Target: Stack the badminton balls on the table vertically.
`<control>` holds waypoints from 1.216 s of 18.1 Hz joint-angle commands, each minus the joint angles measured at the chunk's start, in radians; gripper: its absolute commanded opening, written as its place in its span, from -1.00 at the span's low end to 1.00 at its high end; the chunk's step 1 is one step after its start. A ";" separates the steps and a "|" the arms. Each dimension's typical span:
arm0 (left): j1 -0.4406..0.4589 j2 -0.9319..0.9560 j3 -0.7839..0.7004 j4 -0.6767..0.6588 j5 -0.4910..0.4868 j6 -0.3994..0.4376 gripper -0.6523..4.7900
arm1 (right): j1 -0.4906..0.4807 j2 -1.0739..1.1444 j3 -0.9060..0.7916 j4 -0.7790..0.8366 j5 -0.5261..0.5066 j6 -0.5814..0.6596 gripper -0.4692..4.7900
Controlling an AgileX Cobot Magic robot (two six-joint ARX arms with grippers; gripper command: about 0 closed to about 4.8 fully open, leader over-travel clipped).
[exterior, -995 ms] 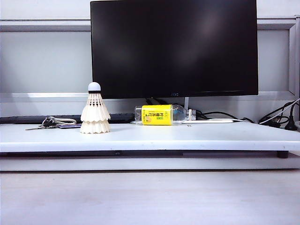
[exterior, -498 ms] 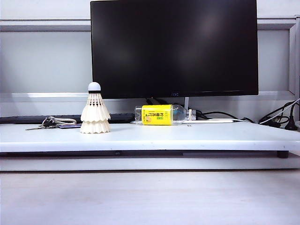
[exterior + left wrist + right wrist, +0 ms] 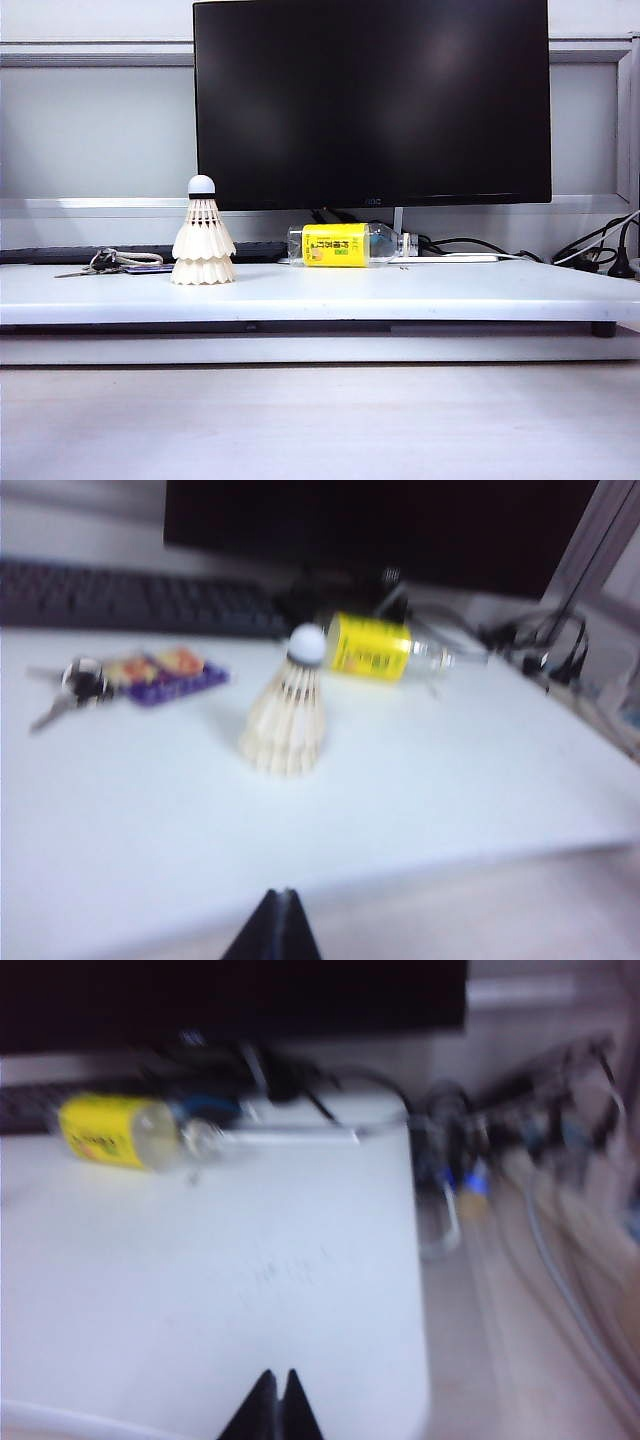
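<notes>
A black monitor (image 3: 371, 100) stands at the back. Below it a yellow-labelled clear bottle (image 3: 345, 245) lies on its side; keys (image 3: 100, 263) and a dark keyboard (image 3: 130, 600) sit further left.

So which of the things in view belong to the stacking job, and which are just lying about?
Job:
- badminton balls, already nested upright
- table under them
- left gripper and right gripper, both shut, empty, clear of the stack

Lying about:
- yellow-labelled bottle on its side
- keys
- monitor
- keyboard
</notes>
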 commanded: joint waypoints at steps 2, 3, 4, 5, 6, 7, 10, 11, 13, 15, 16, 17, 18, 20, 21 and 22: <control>0.000 -0.003 -0.101 0.280 -0.003 0.000 -0.78 | 0.001 -0.014 -0.076 0.174 -0.090 -0.017 -0.76; 0.000 -0.003 -0.128 0.333 -0.003 0.006 -0.78 | 0.001 -0.013 -0.078 0.153 -0.096 -0.035 -0.76; 0.000 -0.003 -0.146 0.365 -0.002 0.017 -0.78 | 0.001 -0.012 -0.078 0.145 -0.096 -0.056 -0.76; 0.000 -0.004 -0.160 0.374 -0.003 0.049 -0.78 | 0.001 -0.012 -0.078 0.145 -0.096 -0.080 -0.76; 0.000 -0.003 -0.169 0.373 -0.002 0.071 -0.78 | 0.001 -0.012 -0.078 0.145 -0.096 -0.096 -0.76; 0.000 -0.003 -0.182 0.373 -0.002 0.089 -0.78 | 0.001 -0.012 -0.078 0.145 -0.096 -0.103 -0.76; 0.000 -0.004 -0.189 0.343 -0.002 0.185 -0.78 | 0.001 -0.012 -0.078 0.090 -0.093 -0.157 -0.76; 0.000 -0.003 -0.189 0.343 -0.002 0.194 -0.78 | 0.001 -0.012 -0.078 0.055 -0.092 -0.169 -0.76; 0.000 -0.004 -0.189 0.333 -0.002 0.209 -0.78 | 0.001 -0.012 -0.078 -0.039 -0.092 -0.174 -0.75; 0.000 -0.004 -0.189 0.318 -0.002 0.210 -0.78 | 0.001 -0.012 -0.078 -0.087 -0.092 -0.178 -0.75; 0.000 -0.004 -0.189 0.291 -0.002 0.220 -0.78 | 0.001 -0.011 -0.078 -0.100 -0.092 -0.178 -0.75; 0.000 -0.004 -0.189 0.263 -0.002 0.237 -0.78 | 0.001 -0.011 -0.078 -0.110 -0.092 -0.178 -0.74; 0.000 -0.004 -0.189 0.222 -0.002 0.249 -0.78 | 0.001 -0.011 -0.078 -0.124 -0.092 -0.177 -0.74; 0.000 -0.004 -0.189 0.156 -0.002 0.253 -0.78 | 0.001 -0.011 -0.078 -0.151 -0.092 -0.177 -0.74; 0.000 -0.004 -0.189 0.128 -0.002 0.253 -0.78 | 0.001 -0.011 -0.078 -0.159 -0.092 -0.177 -0.74; 0.000 -0.004 -0.189 0.095 -0.002 0.253 -0.78 | 0.001 -0.011 -0.078 -0.162 -0.092 -0.177 -0.74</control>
